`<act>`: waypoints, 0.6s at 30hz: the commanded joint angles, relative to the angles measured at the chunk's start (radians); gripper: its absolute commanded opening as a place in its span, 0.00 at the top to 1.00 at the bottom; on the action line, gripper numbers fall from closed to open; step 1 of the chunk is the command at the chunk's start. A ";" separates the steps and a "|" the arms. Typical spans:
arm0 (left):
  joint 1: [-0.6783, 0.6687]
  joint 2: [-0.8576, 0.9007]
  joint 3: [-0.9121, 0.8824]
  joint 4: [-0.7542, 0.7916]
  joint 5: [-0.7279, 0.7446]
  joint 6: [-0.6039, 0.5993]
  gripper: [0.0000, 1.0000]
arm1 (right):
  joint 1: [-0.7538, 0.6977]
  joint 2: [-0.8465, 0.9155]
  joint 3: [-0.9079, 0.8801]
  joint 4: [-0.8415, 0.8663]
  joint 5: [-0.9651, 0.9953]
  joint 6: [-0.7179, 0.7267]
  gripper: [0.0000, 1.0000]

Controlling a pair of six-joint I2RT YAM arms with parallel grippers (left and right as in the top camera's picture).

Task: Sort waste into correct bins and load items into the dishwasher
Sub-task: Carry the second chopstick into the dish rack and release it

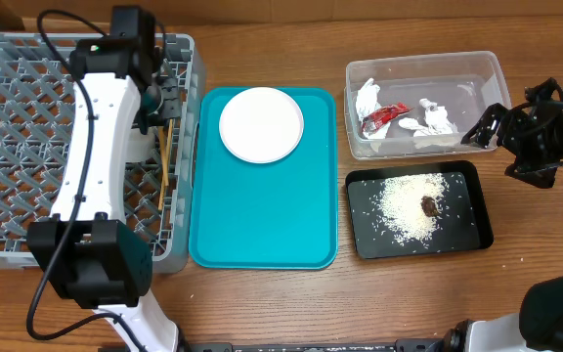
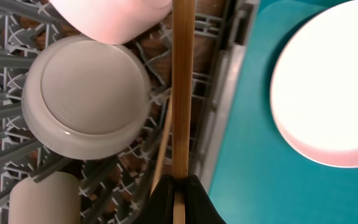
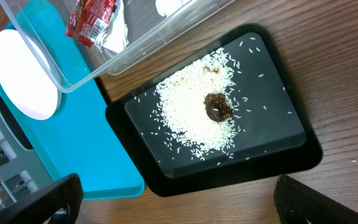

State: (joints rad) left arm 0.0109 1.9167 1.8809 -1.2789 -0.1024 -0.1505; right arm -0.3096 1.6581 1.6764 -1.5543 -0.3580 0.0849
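- The left jaws are clenched on one end of a wooden chopstick. The rest of the stick reaches out free, just inside the right wall of the dish rack. With such a short hold on a long stick, I judge that a small knock on a peg can make it swivel or slip out.
- If the left jaws let go here, the thin stick may drop through the lattice floor, or wedge between the pegs at an angle.
- A second thin wooden stick seems to lie lower in the rack, close beside the held one. The two can cross and jam.
- The grey bowl sits upside down in the rack, near the stick on its left. A sideways move of the left arm can push the bowl off its pegs.
- The round white plate lies flat on the teal tray and is not yet loaded. A flat rim gives the jaws little to pinch, so it may slide away.
- The right jaws are released and spread wide above the black tray, holding nothing.
- The rice and the brown lump lie loose in this tray. If the jaws go down carelessly, grains can scatter onto the bench.
- The clear tub with the napkins and the wrapper is just beside; the right arm may bump its wall.
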 commanded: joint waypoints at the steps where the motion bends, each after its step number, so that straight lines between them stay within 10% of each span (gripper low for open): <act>1: 0.021 -0.007 -0.056 0.032 0.000 0.106 0.96 | 0.001 -0.009 0.018 0.004 0.006 0.000 0.00; 7: 0.021 -0.007 -0.098 0.066 0.051 0.181 0.95 | 0.001 -0.009 0.018 0.004 0.006 0.000 0.00; 18: 0.021 -0.007 -0.105 0.070 0.075 0.162 0.55 | 0.001 -0.009 0.018 0.004 0.006 0.000 0.00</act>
State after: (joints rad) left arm 0.0345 1.9167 1.7851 -1.2098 -0.0589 0.0071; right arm -0.3096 1.6581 1.6764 -1.5555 -0.3580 0.0853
